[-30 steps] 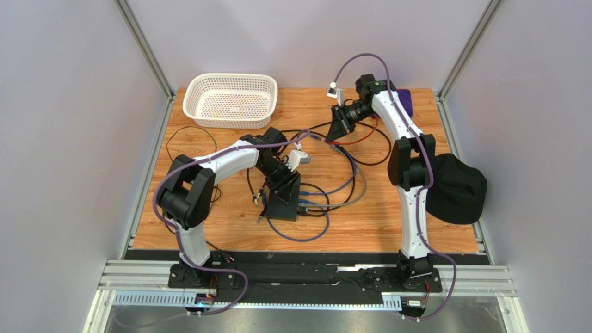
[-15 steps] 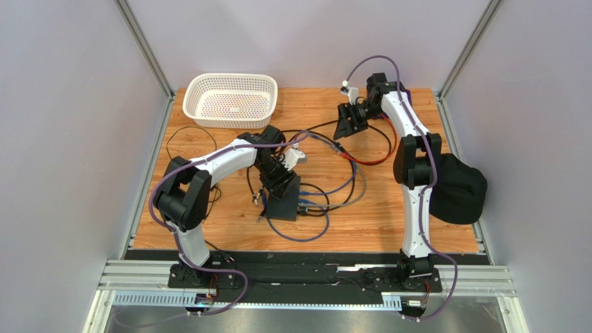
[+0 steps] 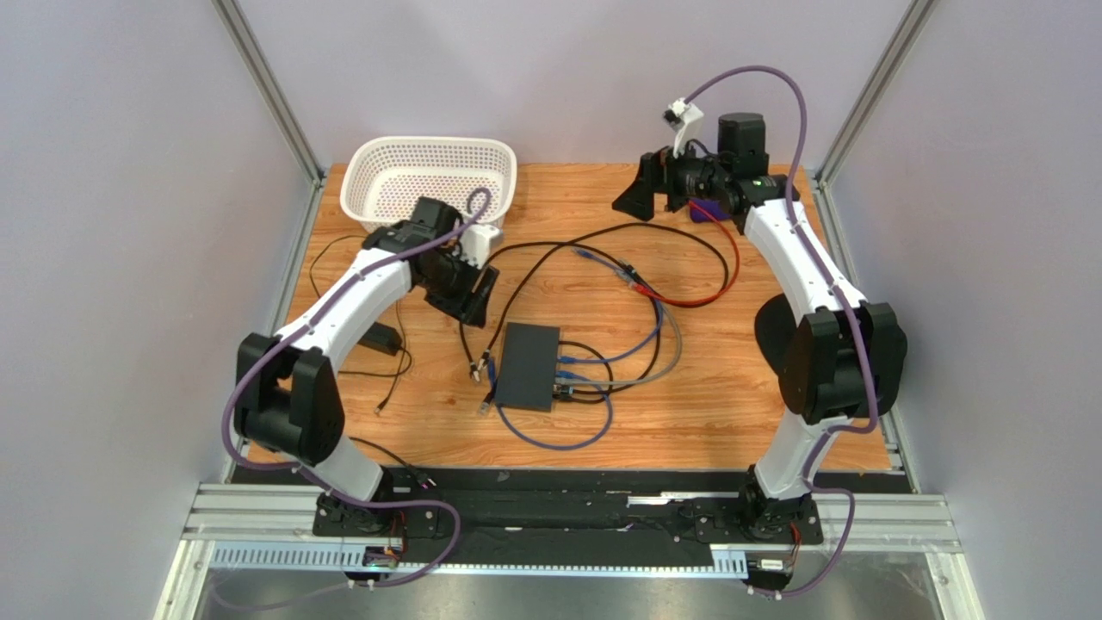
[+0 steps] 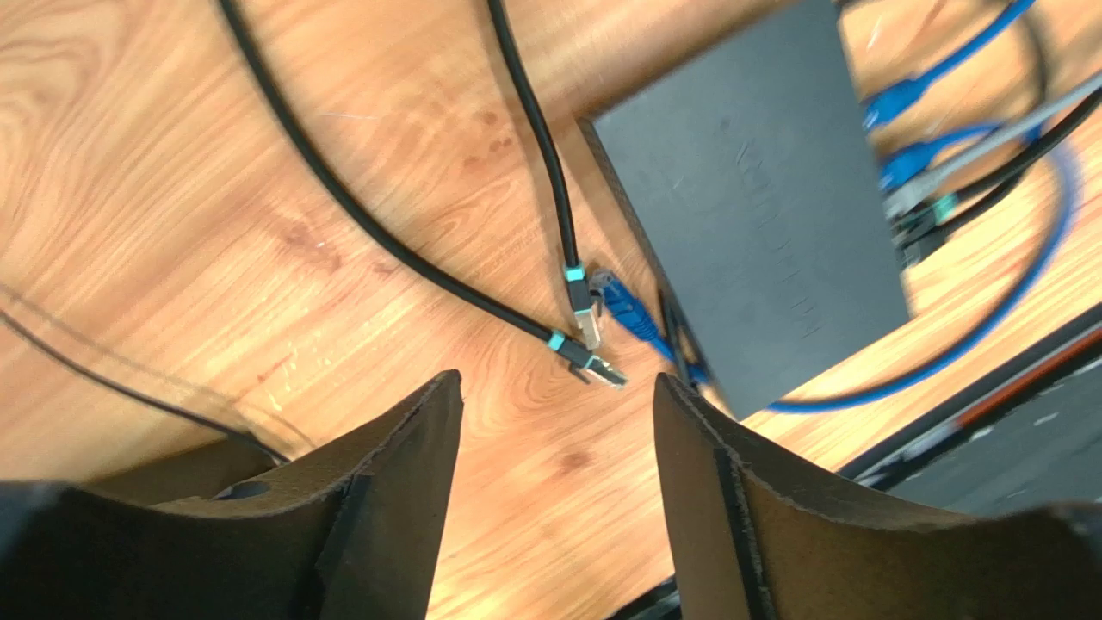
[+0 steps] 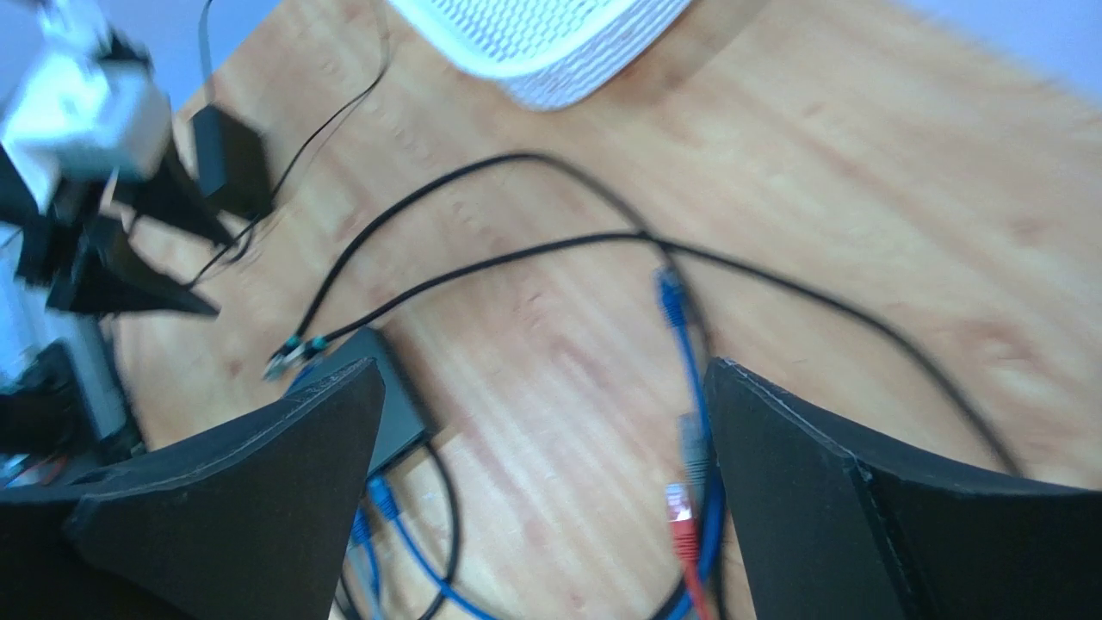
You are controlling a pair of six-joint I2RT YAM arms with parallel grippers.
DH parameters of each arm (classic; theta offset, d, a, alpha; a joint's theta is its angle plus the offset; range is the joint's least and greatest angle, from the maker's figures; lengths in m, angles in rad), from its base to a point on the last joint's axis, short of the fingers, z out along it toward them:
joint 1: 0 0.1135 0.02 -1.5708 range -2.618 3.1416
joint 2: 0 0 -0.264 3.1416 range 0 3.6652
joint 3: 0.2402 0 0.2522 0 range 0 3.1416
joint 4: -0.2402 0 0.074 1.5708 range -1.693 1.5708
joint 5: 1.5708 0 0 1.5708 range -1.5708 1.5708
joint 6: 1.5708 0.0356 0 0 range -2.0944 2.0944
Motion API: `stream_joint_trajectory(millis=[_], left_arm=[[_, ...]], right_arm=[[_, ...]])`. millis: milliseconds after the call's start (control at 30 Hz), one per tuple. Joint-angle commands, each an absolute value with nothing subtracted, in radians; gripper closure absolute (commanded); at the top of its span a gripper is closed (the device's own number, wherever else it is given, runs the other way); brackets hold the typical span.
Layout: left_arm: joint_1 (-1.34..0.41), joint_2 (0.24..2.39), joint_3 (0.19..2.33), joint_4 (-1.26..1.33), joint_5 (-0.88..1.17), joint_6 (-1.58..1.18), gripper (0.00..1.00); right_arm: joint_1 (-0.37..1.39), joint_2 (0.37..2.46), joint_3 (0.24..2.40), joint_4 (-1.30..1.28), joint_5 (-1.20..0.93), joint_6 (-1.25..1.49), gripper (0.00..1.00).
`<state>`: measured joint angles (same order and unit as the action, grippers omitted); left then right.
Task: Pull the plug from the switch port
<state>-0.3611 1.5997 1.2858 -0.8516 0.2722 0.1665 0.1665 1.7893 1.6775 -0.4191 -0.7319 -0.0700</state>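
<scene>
Overhead, the switch (image 3: 528, 366) lies mid-frame among loose cables (image 3: 569, 444). The left gripper (image 3: 472, 295) is up-left of it and the right gripper (image 3: 638, 196) is at upper right, both apart from it. Left wrist: jaws released, empty; switch upper right, two black plugs (image 4: 589, 346) beside it. Right wrist: jaws spread wide, empty; switch lower left.

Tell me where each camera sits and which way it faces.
Top external: above, behind the bases, looking down at the table; left arm and right arm show.
Left wrist: on the left arm, facing the switch; left gripper shows.
Right wrist: on the right arm, facing the cables; right gripper shows.
Shared: the switch.
</scene>
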Motion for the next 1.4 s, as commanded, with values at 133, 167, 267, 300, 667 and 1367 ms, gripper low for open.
stream_joint_trajectory(millis=[133,167,267,300,667,1367], left_arm=[[-0.342,1.638,1.218,-0.758,0.552,0.005,0.35],[-0.342,1.65,1.229,-0.753,0.573,0.009,0.35],[-0.342,1.687,1.235,-0.72,0.609,0.022,0.36],[-0.342,1.713,1.238,-0.715,0.615,0.018,0.36],[-0.391,1.861,1.278,-0.727,0.571,0.025,0.43],[-0.405,1.985,1.27,-0.764,0.385,0.029,0.6]], right_arm=[[0.299,1.898,1.519,-0.534,-0.911,-0.075,0.0],[0.31,1.899,1.49,-0.511,-0.923,-0.048,0.0],[0.322,1.928,1.444,-0.413,-1.012,0.144,0.0],[0.334,1.927,1.41,-0.413,-1.017,0.126,0.0],[0.39,2.034,1.473,-0.668,-1.072,-0.164,0.27],[0.437,2.226,1.552,-0.888,-1.092,-0.357,0.41]])
